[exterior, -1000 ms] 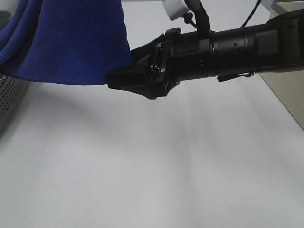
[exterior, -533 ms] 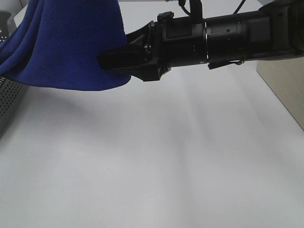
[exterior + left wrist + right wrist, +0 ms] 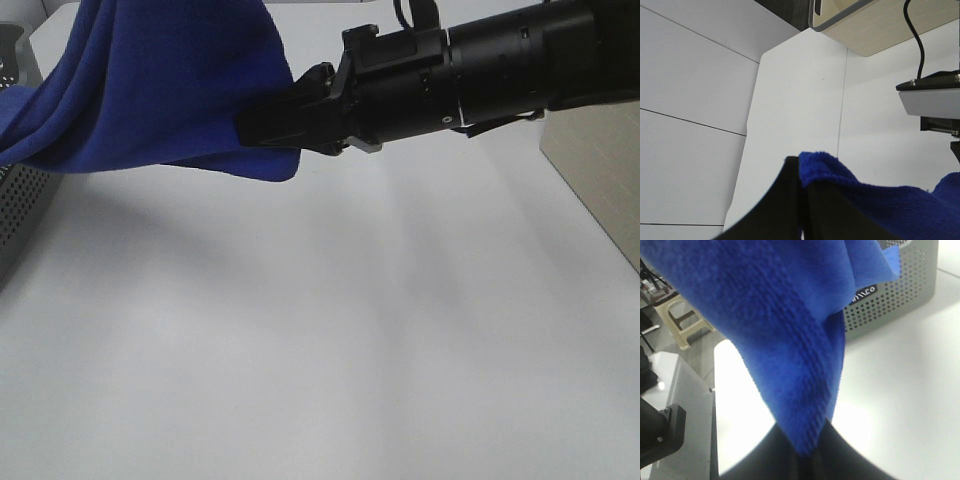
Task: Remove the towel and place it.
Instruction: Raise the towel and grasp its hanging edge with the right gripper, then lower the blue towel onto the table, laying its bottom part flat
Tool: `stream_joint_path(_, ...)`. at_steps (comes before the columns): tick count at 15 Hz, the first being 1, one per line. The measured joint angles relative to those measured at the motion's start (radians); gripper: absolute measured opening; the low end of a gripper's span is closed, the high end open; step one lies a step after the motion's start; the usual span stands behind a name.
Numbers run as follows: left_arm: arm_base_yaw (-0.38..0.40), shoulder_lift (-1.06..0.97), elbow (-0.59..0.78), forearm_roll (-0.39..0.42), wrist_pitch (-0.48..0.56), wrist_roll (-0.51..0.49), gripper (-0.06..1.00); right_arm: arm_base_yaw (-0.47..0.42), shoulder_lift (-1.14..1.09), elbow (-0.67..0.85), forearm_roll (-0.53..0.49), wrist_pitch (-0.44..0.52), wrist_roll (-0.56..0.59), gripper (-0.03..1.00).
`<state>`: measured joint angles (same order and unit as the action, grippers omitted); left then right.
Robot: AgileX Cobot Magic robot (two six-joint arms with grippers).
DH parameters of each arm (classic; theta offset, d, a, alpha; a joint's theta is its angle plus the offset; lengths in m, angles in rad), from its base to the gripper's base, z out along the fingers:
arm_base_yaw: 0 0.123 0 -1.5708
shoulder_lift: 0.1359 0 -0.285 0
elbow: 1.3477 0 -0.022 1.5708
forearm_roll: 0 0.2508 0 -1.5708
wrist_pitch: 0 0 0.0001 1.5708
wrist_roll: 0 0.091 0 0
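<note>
"While you had the high camera up, what filled the view?"

"I saw the white table across most of it. Over its far left part hung the blue towel, held up off the surface and draped in soft folds. A grey perforated basket sat just beside it at the table's left edge."

"And your tools?"

"My right gripper reached in from the right, its jaws pressed together on the towel's lower hem. On my right wrist view the cloth ran straight down into that pinch. My left gripper showed only on its own wrist camera, its jaws pinching a fold of the same towel."
</note>
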<state>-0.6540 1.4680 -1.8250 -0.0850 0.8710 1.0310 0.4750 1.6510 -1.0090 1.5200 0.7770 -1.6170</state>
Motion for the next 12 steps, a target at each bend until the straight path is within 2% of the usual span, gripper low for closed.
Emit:
stream_joint_path(1, 0.000, 0.016, 0.000, 0.000, -0.003, -0.031, 0.00, 0.000, -0.053, -0.025, -0.174, -0.044, 0.172, 0.02)
stream_joint_path(2, 0.000, 0.022, 0.000, 0.000, -0.007, -0.046, 0.00, 0.000, -0.067, -0.036, -0.239, -0.051, 0.233, 0.02)
stream_joint_path(3, 0.000, 0.048, 0.000, 0.000, -0.036, -0.110, 0.00, 0.000, -0.123, -0.105, -0.617, -0.052, 0.592, 0.02)
stream_joint_path(5, 0.000, 0.069, 0.000, 0.001, -0.072, -0.177, 0.00, 0.000, -0.148, -0.209, -0.959, 0.035, 0.916, 0.02)
stream_joint_path(7, 0.000, 0.085, 0.000, 0.001, -0.115, -0.237, 0.00, 0.000, -0.152, -0.333, -1.244, 0.201, 1.183, 0.02)
stream_joint_path(9, 0.000, 0.100, 0.000, 0.001, -0.145, -0.291, 0.00, 0.000, -0.152, -0.459, -1.431, 0.334, 1.322, 0.02)
stream_joint_path(11, 0.000, 0.110, 0.000, 0.012, -0.155, -0.391, 0.00, 0.000, -0.153, -0.585, -1.528, 0.410, 1.386, 0.02)
stream_joint_path(12, 0.000, 0.110, 0.000, 0.050, -0.152, -0.446, 0.00, 0.000, -0.153, -0.640, -1.555, 0.429, 1.396, 0.02)
